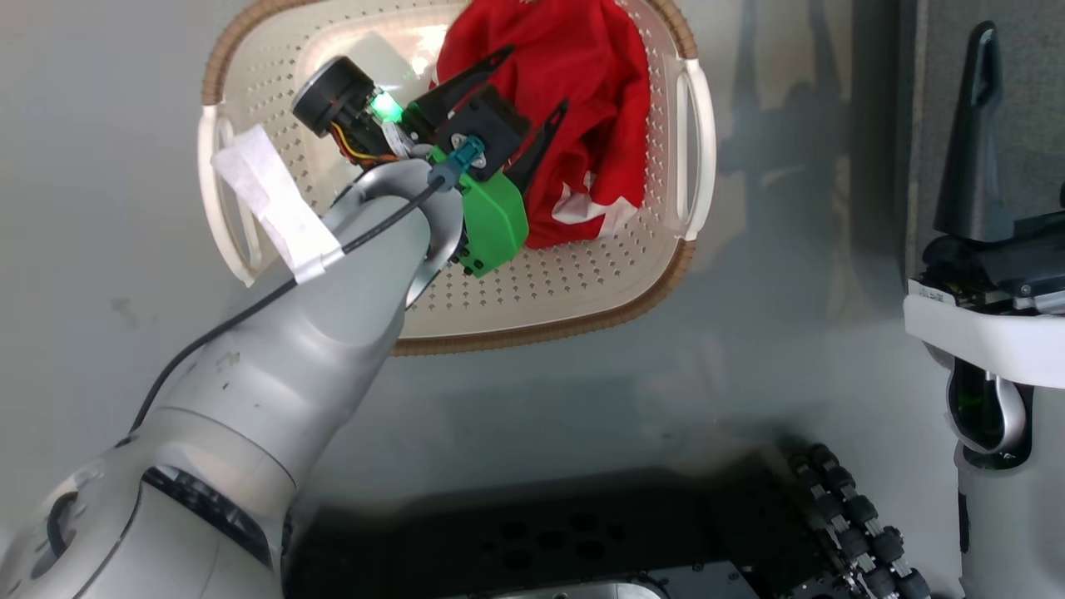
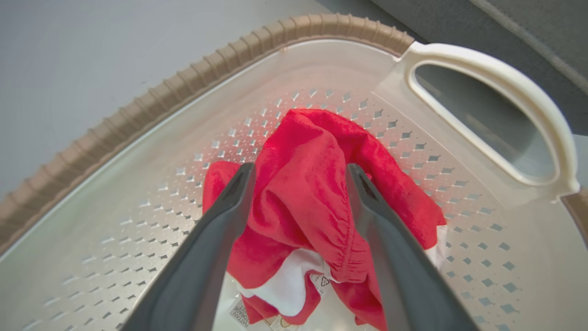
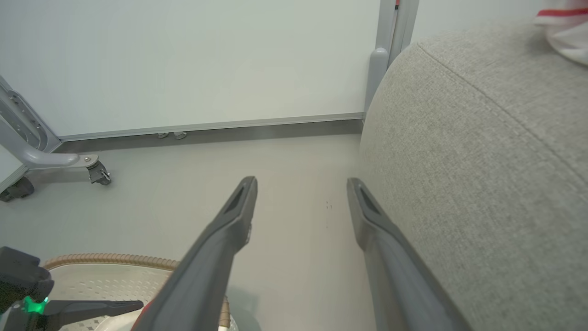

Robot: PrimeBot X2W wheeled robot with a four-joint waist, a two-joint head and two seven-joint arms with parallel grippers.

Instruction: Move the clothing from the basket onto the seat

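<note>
Inside the basket (image 1: 541,283), the left gripper (image 2: 299,171) is reaching down with its two fingers (image 2: 220,230) spread wide, one on each side of a raised fold of the clothing (image 2: 298,211); the fingers are not closed on the cloth yet, so I am judging that the grasp is only being prepared; the red garment is lying crumpled toward one side of the basket, near a white handle (image 2: 528,101); the right gripper (image 3: 301,184) is hovering with its fingers also wide apart and holding nothing, over the floor (image 3: 294,156) just beside the seat (image 3: 482,161), on which a bit of white and red cloth (image 3: 567,32) is lying; the danger is that the fingers are catching only a thin fold, so the cloth is slipping out during the lift, or a hanging end is snagging on the rim (image 2: 183,82) and dragging the light basket along.
</note>
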